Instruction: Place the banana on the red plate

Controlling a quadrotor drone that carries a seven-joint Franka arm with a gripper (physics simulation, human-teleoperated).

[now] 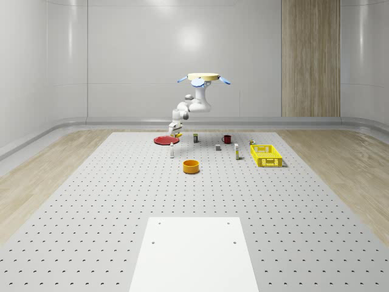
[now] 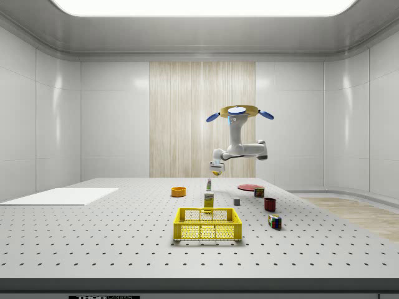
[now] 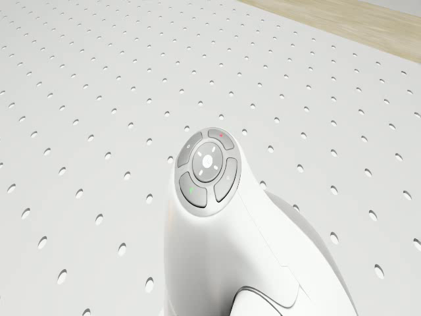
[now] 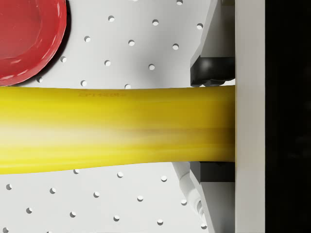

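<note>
The drone (image 1: 203, 78) hovers above the far part of the perforated table (image 1: 109, 201), a little to the right of the red plate (image 1: 165, 140) in the whole-scene view. Its arm reaches down and left, and the gripper (image 1: 175, 130) hangs just above the plate's right edge, shut on the yellow banana (image 4: 116, 128). In the wrist view the banana lies crosswise between the dark finger pads (image 4: 213, 74), and the red plate (image 4: 26, 39) sits on the table below, off to one side. The side view has the gripper (image 2: 216, 169) holding the banana (image 2: 216, 172) well above the table.
An orange bowl (image 1: 191, 166) sits nearer the camera than the plate. A yellow basket (image 1: 266, 156), a dark red mug (image 1: 227, 139) and several small bottles and boxes (image 1: 236, 152) stand to the right. A white sheet (image 1: 194, 255) lies at the front.
</note>
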